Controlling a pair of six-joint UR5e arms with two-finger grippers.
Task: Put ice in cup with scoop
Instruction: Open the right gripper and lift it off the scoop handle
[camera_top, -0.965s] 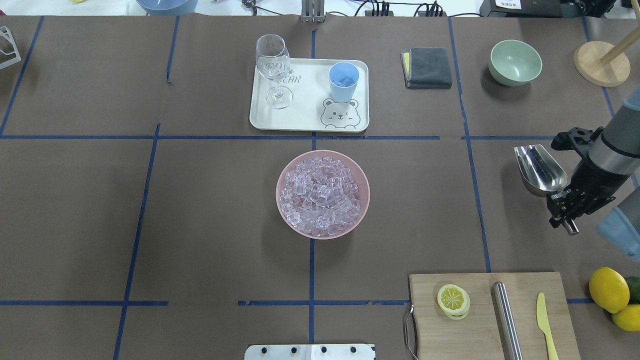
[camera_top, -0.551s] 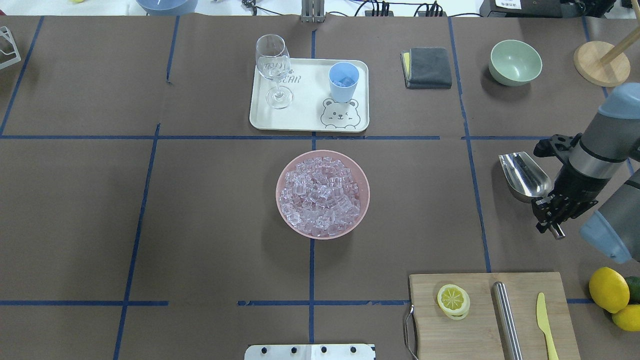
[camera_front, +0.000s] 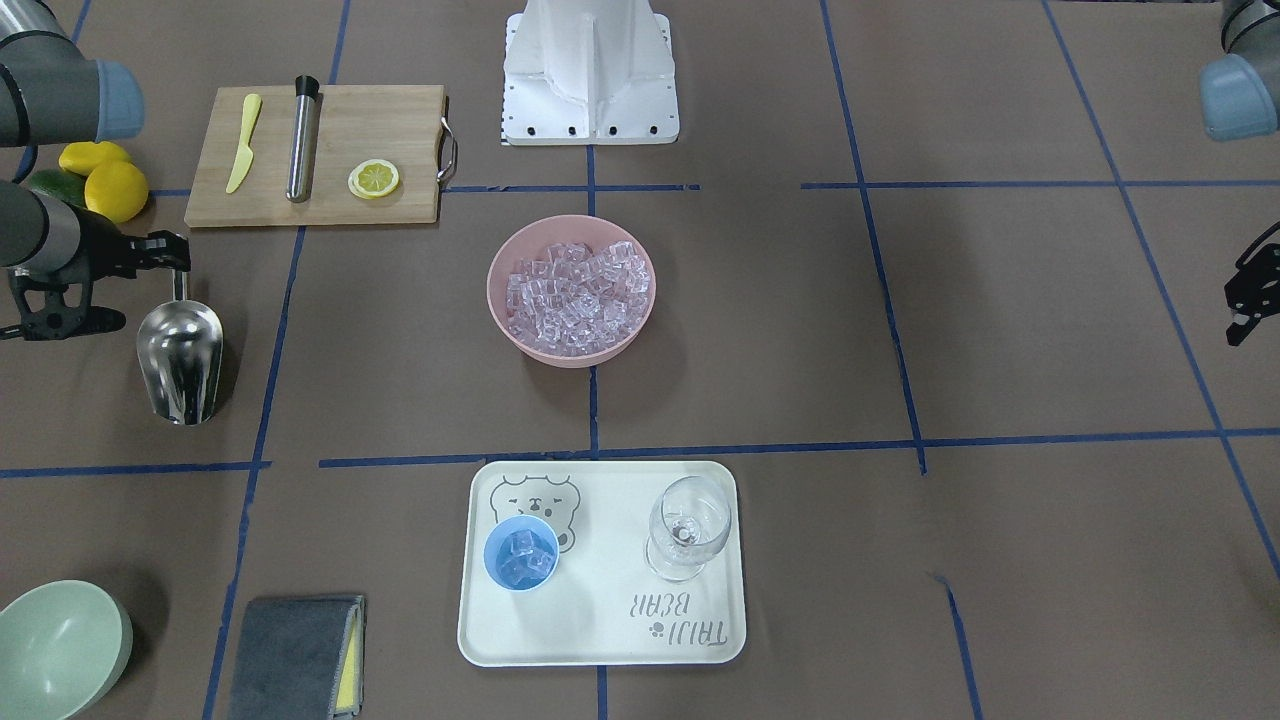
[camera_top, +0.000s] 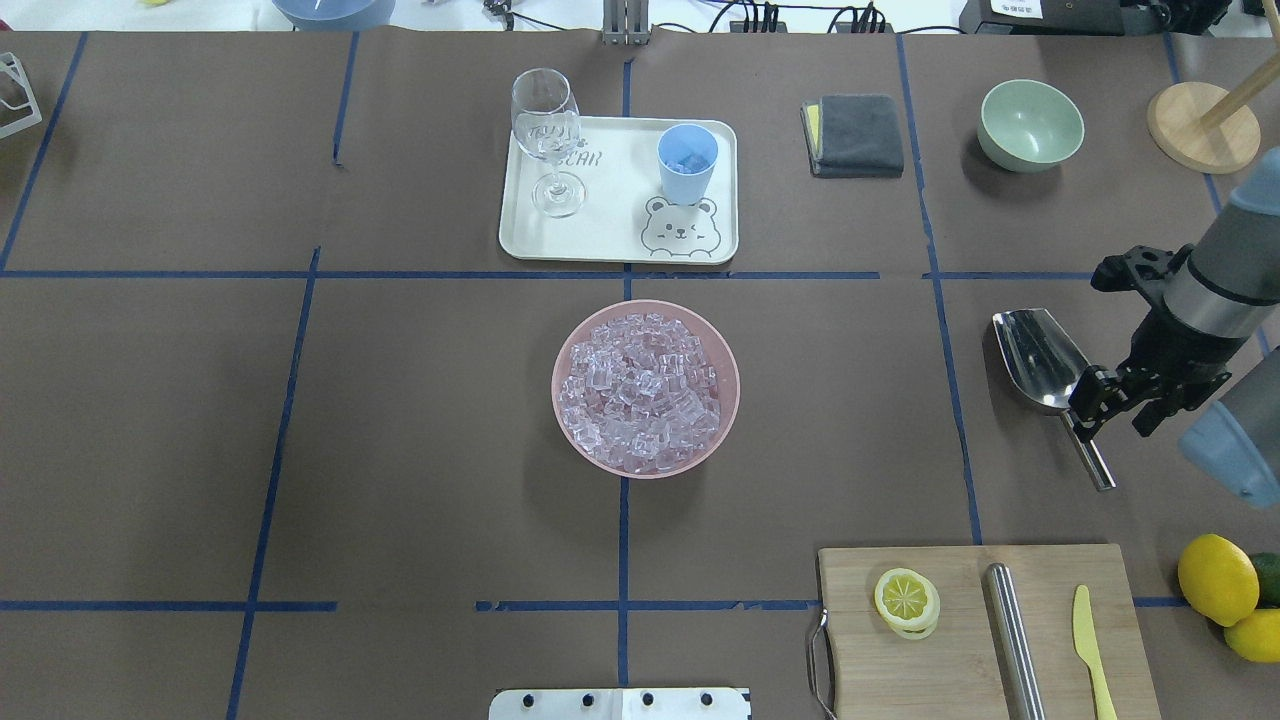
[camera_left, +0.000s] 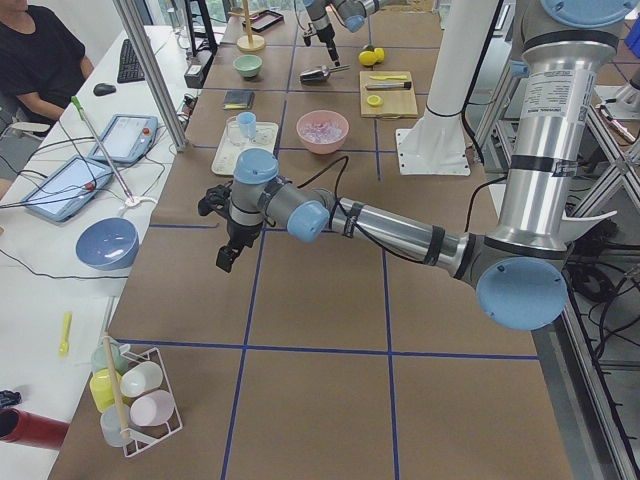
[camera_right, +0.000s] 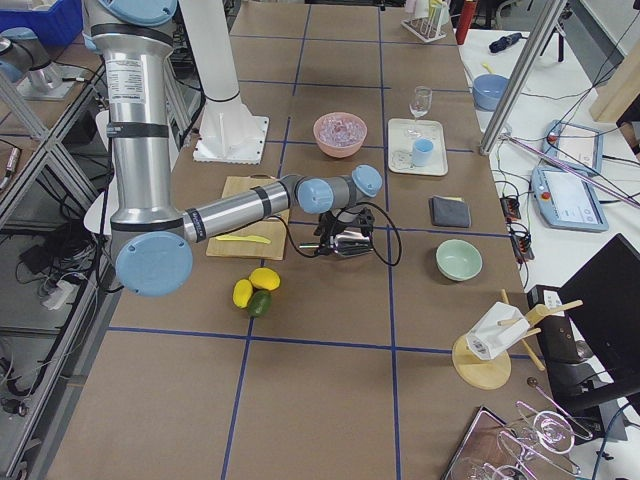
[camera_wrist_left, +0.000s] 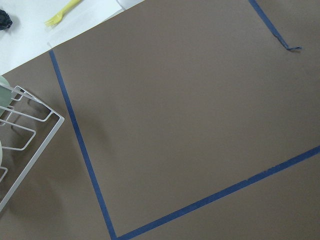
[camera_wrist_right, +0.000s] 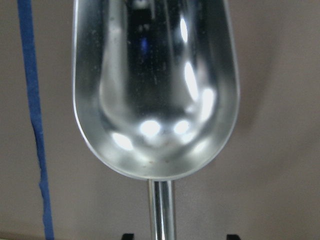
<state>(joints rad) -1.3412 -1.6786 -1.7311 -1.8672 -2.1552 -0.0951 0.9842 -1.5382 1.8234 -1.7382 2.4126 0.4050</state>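
Observation:
The steel scoop (camera_top: 1040, 358) (camera_front: 182, 360) (camera_wrist_right: 155, 90) lies on the brown table cover at the right, trough empty, rod handle pointing toward the robot. My right gripper (camera_top: 1118, 405) (camera_front: 160, 255) stands open over that handle, its fingers clear of the rod on both sides in the right wrist view. Ice (camera_top: 640, 388) (camera_front: 572, 290) fills the pink bowl (camera_top: 562, 345) at the table's middle. The light-blue cup (camera_top: 687, 160) (camera_front: 521, 556) stands on the white tray (camera_top: 610, 245) with a few cubes inside. My left gripper (camera_front: 1250, 300) (camera_left: 228, 250) hangs far off to the left; I cannot tell its state.
A wine glass (camera_top: 548, 140) shares the tray. A cutting board (camera_top: 980, 640) with a lemon slice, steel cylinder and yellow knife lies near the scoop, lemons (camera_top: 1215, 580) beside it. A grey cloth (camera_top: 855, 135), green bowl (camera_top: 1030, 125) and wooden stand (camera_top: 1200, 125) sit farther back.
My right gripper carried the scoop leftward and down, then opened. The scoop now rests on the table, free of the fingers.

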